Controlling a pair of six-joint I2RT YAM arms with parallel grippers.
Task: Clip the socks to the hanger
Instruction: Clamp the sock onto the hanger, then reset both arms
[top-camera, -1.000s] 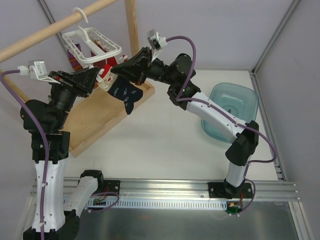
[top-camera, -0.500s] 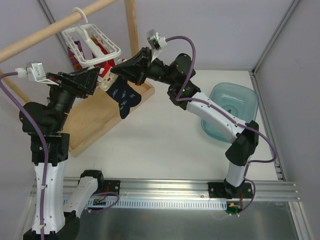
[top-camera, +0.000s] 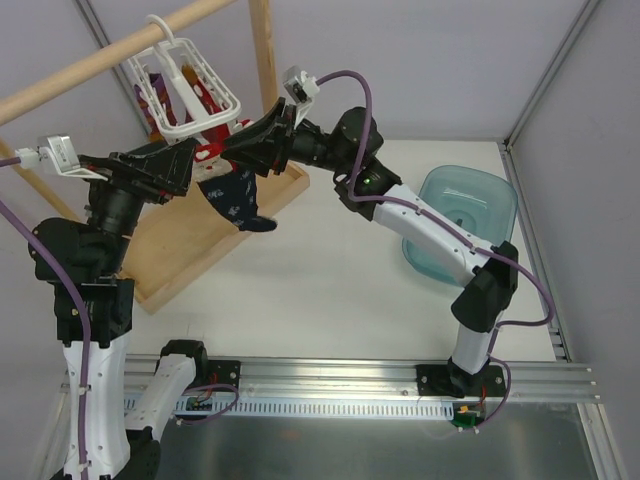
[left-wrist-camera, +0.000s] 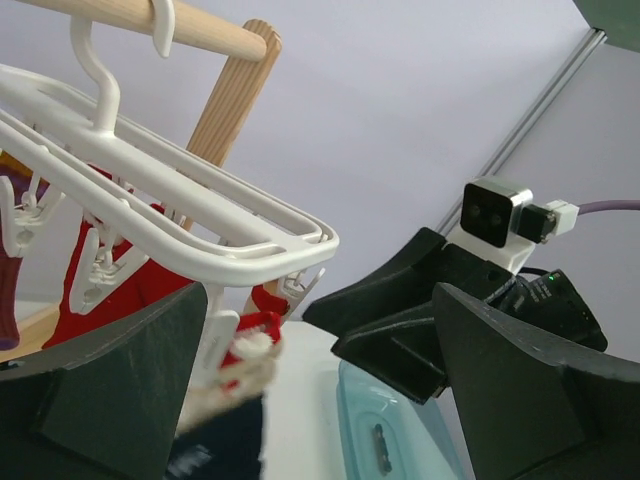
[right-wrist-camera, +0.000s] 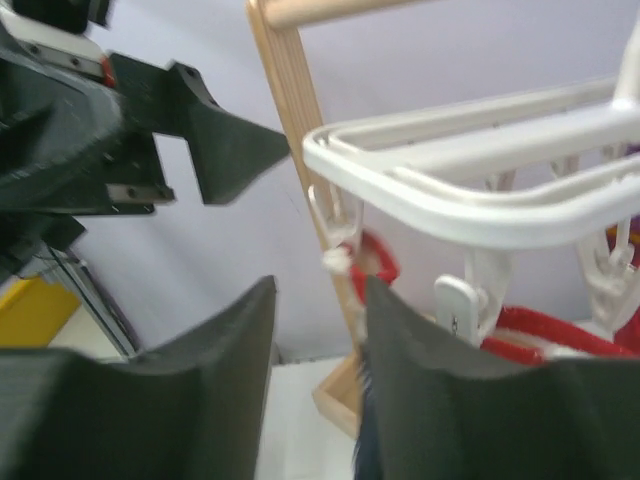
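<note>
Sock release is the change: the navy sock (top-camera: 237, 200) now hangs by its red-and-white cuff (left-wrist-camera: 252, 338) from a clip (left-wrist-camera: 213, 335) at the near corner of the white drying hanger (top-camera: 200, 121), which hangs by its hook on the wooden rod (top-camera: 100, 55). A second ago the sock dangled straighter, toe down. Now it has swung toward the left arm with its toe kicked out sideways, and the hanger frame has tipped and shifted a little the same way.

The left gripper (top-camera: 188, 168), nearly closed a second ago, has spread its jaws wide and has nothing in them; it sits just beside the clip. The right gripper (right-wrist-camera: 320, 300), pinched tight until half a second ago, has parted to a narrow gap. Wall shows through that gap, and I cannot tell whether one finger still brushes the navy fabric at the bottom of its wrist view.

My reading is that the clip has taken this sock and both arms are letting go. Whether the clip's bite is firm the pictures do not settle, and I cannot pick out a second navy sock.

Bright red socks (left-wrist-camera: 100, 285) already hang from neighbouring clips. Farther out lie the stand's wooden base board (top-camera: 190, 245) and a teal plastic basin (top-camera: 500, 190). No brand, label or lettering is legible anywhere.
</note>
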